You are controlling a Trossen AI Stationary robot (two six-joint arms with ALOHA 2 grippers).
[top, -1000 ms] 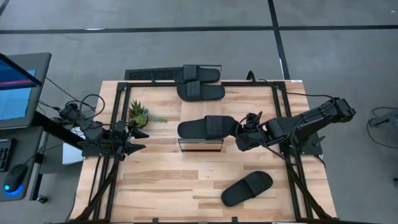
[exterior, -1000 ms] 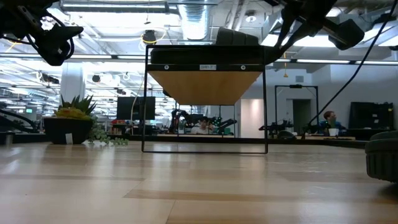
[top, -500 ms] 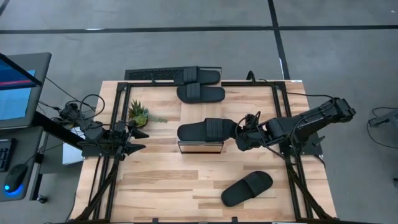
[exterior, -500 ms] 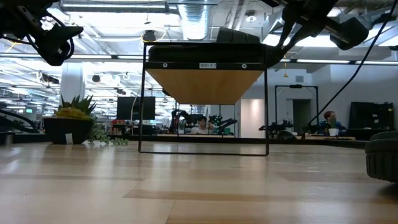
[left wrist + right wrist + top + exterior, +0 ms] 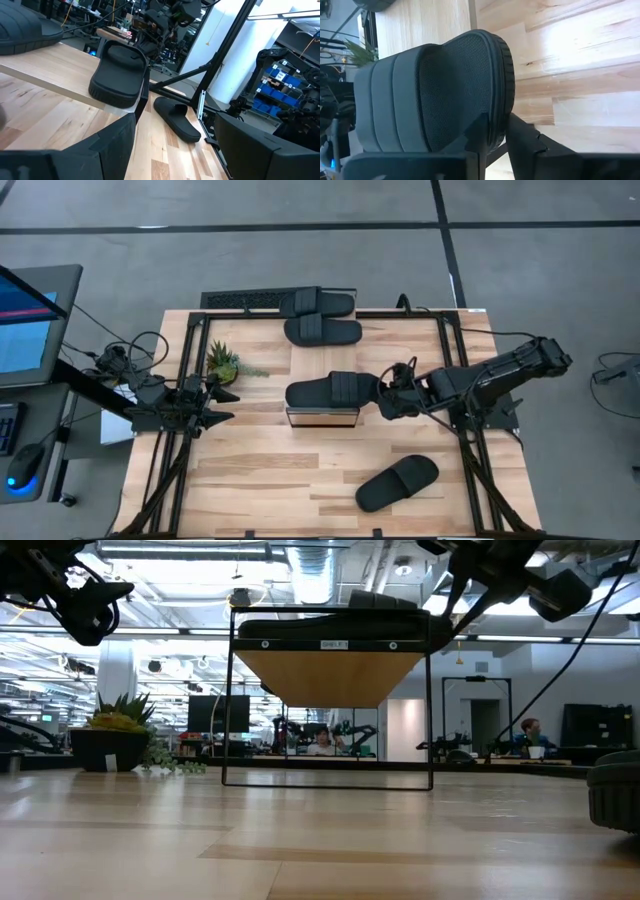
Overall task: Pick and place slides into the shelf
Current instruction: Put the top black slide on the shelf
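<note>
The shelf (image 5: 322,417) stands mid-table, a wire frame with a wood plank top (image 5: 330,675). One black slide (image 5: 333,390) lies along its top, also seen in the low view (image 5: 330,622) and the left wrist view (image 5: 120,75). My right gripper (image 5: 386,400) is starting to open at that slide's right end. Two more slides lie side by side at the table's far edge (image 5: 320,302) (image 5: 323,330). Another slide (image 5: 398,483) rests sole-down near the near right corner. My left gripper (image 5: 175,150) is open and waits near the table's left edge (image 5: 205,408). My right gripper is still around the slide's right end at the sole's rim (image 5: 499,117), one finger (image 5: 475,135) on the footbed side and the other (image 5: 525,137) outside the sole. The fingers come slanting down from the table's right, along the slide. The slide lies flat on the shelf's top.
A small potted plant (image 5: 222,362) stands left of the shelf. A black metal frame (image 5: 455,380) runs around the table. Bare wood lies near the shelf's near side (image 5: 280,480). People sit at desks in the room behind (image 5: 322,743).
My right gripper has lowered the slide slightly on the shelf's top and is starting to open. In the low view the shelf's frame has shifted slightly. The left arm has kept still.
</note>
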